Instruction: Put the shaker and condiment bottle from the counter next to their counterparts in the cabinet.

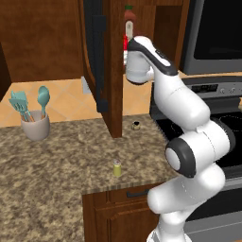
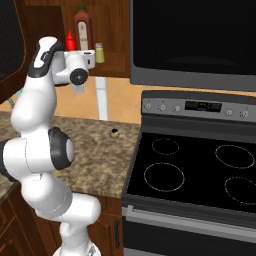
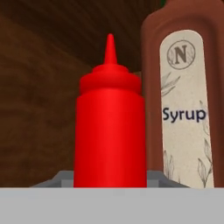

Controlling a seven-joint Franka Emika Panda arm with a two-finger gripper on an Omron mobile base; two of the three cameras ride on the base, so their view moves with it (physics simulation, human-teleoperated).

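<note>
The red condiment bottle [image 3: 109, 127] stands upright between my fingertips [image 3: 59, 178], and my gripper [image 3: 109, 180] is shut on it inside the cabinet [image 1: 116, 71]. It is close beside the tall red-brown syrup bottle [image 3: 183, 105], which has a green cap [image 1: 128, 8]. From the right base view the red nozzle [image 2: 70, 39] shows left of the tall bottle [image 2: 82, 27], with the slim yellowish shaker [image 2: 100, 52] to its right. The stubby yellow-green shaker [image 1: 116, 168] stands on the granite counter [image 1: 52, 184] near its front edge.
The cabinet door [image 1: 98, 52] hangs open left of the arm. A tiny dark jar [image 1: 136, 125] sits on the counter beneath the cabinet. A grey holder with teal utensils [image 1: 35, 124] is at the back left. The black stove [image 2: 200, 170] and microwave [image 2: 200, 40] lie to the right.
</note>
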